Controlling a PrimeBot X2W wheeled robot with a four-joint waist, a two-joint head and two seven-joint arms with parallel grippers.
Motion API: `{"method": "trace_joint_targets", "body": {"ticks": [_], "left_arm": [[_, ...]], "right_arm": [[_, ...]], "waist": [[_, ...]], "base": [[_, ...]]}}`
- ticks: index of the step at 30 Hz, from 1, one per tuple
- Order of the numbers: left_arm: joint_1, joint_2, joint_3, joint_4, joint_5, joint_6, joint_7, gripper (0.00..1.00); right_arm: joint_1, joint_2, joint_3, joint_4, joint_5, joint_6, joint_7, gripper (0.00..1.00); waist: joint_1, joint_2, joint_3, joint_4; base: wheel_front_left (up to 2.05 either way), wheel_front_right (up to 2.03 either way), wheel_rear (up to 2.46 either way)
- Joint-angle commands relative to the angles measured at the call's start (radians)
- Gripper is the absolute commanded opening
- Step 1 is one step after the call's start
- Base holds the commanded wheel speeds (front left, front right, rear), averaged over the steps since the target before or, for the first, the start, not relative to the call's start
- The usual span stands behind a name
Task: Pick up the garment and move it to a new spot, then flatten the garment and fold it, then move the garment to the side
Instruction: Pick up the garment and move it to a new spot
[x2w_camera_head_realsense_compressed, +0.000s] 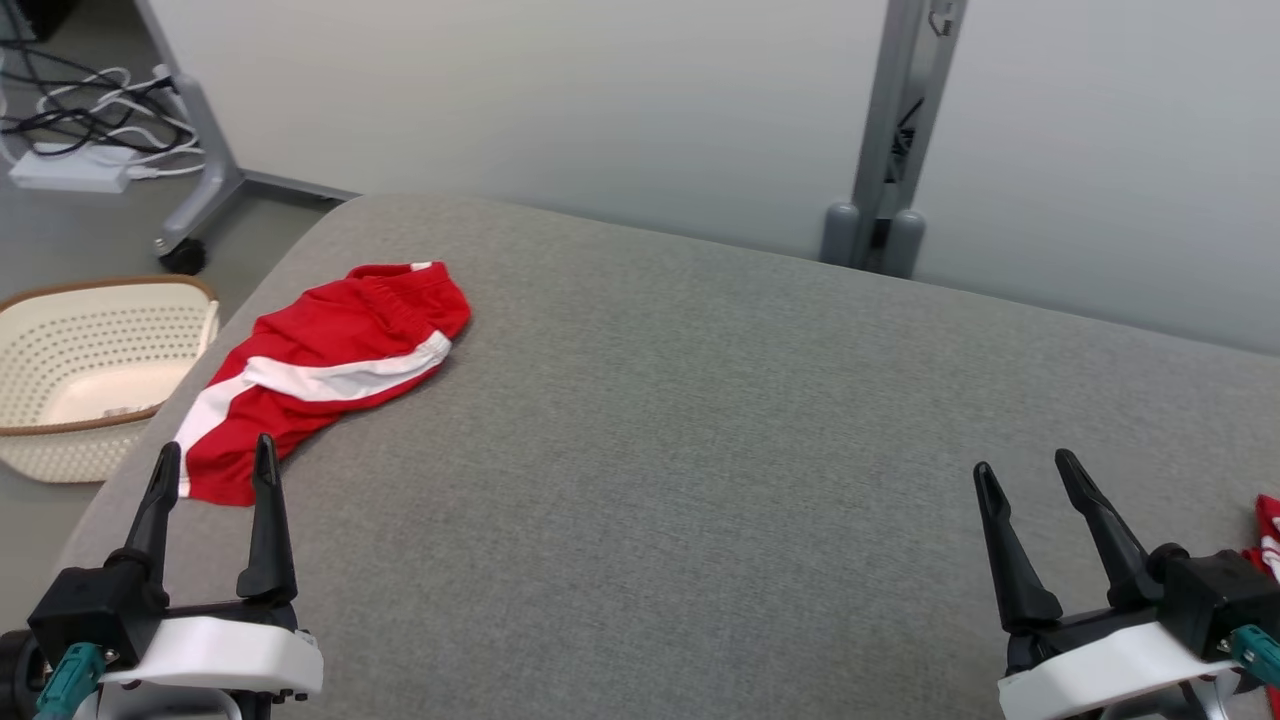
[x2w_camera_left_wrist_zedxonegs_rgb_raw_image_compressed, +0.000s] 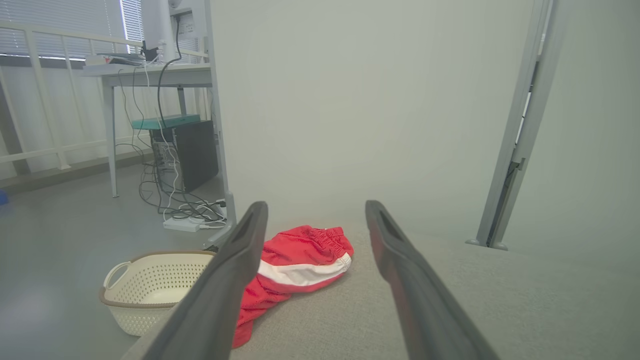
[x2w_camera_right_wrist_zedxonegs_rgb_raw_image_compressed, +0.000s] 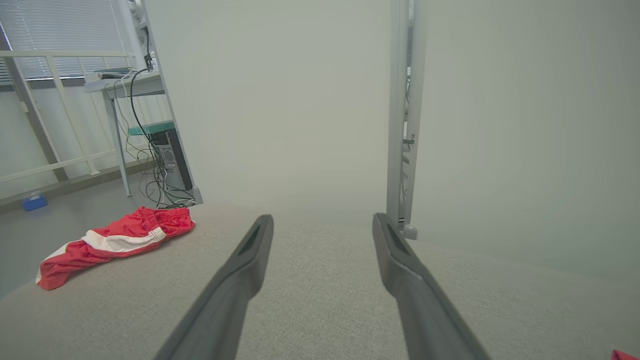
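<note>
The garment (x2w_camera_head_realsense_compressed: 320, 370) is a pair of red shorts with a white side stripe, lying crumpled near the left edge of the grey padded table (x2w_camera_head_realsense_compressed: 700, 420). It also appears in the left wrist view as the garment (x2w_camera_left_wrist_zedxonegs_rgb_raw_image_compressed: 300, 265) and in the right wrist view as the garment (x2w_camera_right_wrist_zedxonegs_rgb_raw_image_compressed: 115, 240). My left gripper (x2w_camera_head_realsense_compressed: 215, 455) is open at the lower left, its tips just short of the shorts' near end, nothing between them. My right gripper (x2w_camera_head_realsense_compressed: 1025, 470) is open at the lower right, far from the shorts and empty.
A cream perforated basket (x2w_camera_head_realsense_compressed: 90, 370) stands on the floor left of the table. Another red and white cloth (x2w_camera_head_realsense_compressed: 1268, 540) peeks in at the right edge. A grey partition wall and post (x2w_camera_head_realsense_compressed: 890, 130) stand behind the table. Cables and a power strip (x2w_camera_head_realsense_compressed: 70, 170) lie on the floor.
</note>
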Motion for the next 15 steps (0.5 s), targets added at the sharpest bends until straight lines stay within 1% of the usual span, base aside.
{"method": "trace_joint_targets", "body": {"ticks": [1,5,7,9,11,15], "left_arm": [[-0.008,0.005,0.009,0.002,-0.003,0.007,-0.007,1.00],[0.005,0.002,0.013,0.001,-0.009,0.012,-0.009,1.00],[0.008,0.002,0.011,0.000,-0.016,0.004,-0.013,1.00],[0.009,0.003,0.008,0.001,-0.016,0.000,-0.014,1.00],[0.003,0.010,0.001,0.006,-0.020,-0.013,-0.019,1.00],[-0.007,0.016,-0.006,0.012,-0.026,-0.027,-0.023,1.00]], "right_arm": [[-0.012,-0.005,0.009,0.007,0.010,0.000,0.003,1.00],[-0.014,-0.004,0.024,0.015,0.024,0.000,-0.004,1.00],[-0.013,-0.005,0.025,0.020,0.029,0.000,-0.006,1.00],[-0.014,-0.005,0.024,0.023,0.032,0.000,-0.008,1.00],[-0.018,-0.005,0.026,0.030,0.034,0.000,-0.011,1.00],[-0.017,-0.004,0.031,0.035,0.041,0.000,-0.016,1.00]], "waist": [[0.0000,0.0000,0.004,0.080],[0.0000,0.0000,0.004,0.130],[0.0000,0.0000,0.006,0.148],[0.0000,0.0000,0.006,0.155],[0.0000,0.0000,0.006,0.169],[0.0000,0.0000,0.005,0.176]], "base": [[0.00,0.00,0.00],[0.00,0.00,0.00],[0.00,0.00,0.00],[0.00,0.00,0.00],[0.00,0.00,0.00],[0.00,0.00,0.00]]}}
